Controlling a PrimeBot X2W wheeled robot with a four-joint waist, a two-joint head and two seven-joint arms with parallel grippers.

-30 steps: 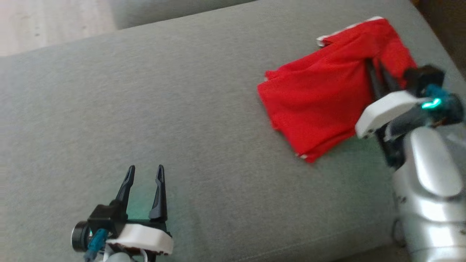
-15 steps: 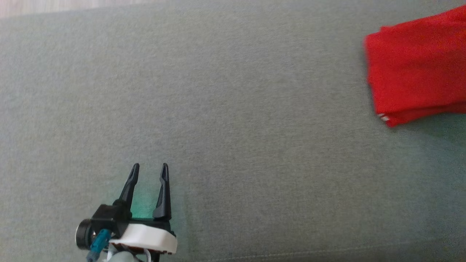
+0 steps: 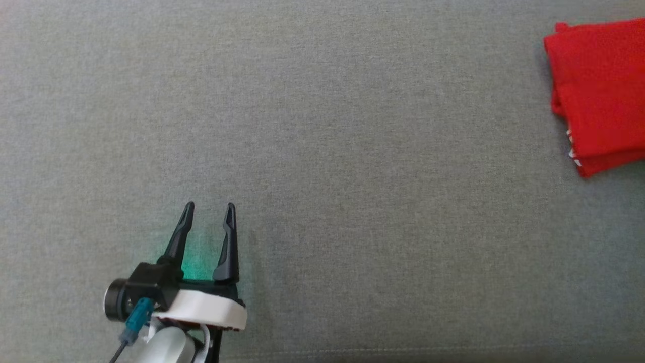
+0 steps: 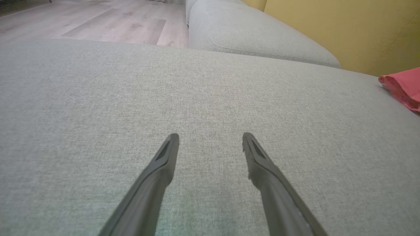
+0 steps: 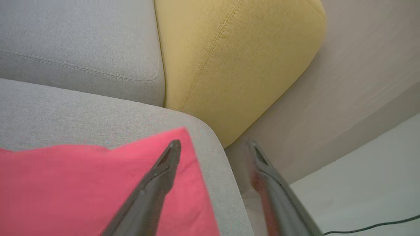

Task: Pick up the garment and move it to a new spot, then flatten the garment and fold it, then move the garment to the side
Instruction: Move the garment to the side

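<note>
Red garment [image 3: 599,96] lies folded and flat at the far right of the grey sofa seat [image 3: 352,151], cut off by the head view's right edge. White trim shows on its near-left corner. In the right wrist view the garment [image 5: 82,190] sits close to the seat's rounded right corner.

Right gripper [image 5: 214,143] is above that corner with fingers apart and nothing between them. One finger is over the cloth, the other past the seat edge; contact with the cloth can't be told.

Left gripper [image 3: 210,206] is well apart from the garment, at the near left over bare seat, fingers spread and empty. It shows the same in its own wrist view [image 4: 210,136].

Yellow cushion [image 5: 236,59] is beyond the corner, with a second grey cushion [image 4: 256,36] and wood floor [image 4: 98,19] farther off. A black cable [image 5: 370,226] lies on the pale floor.
</note>
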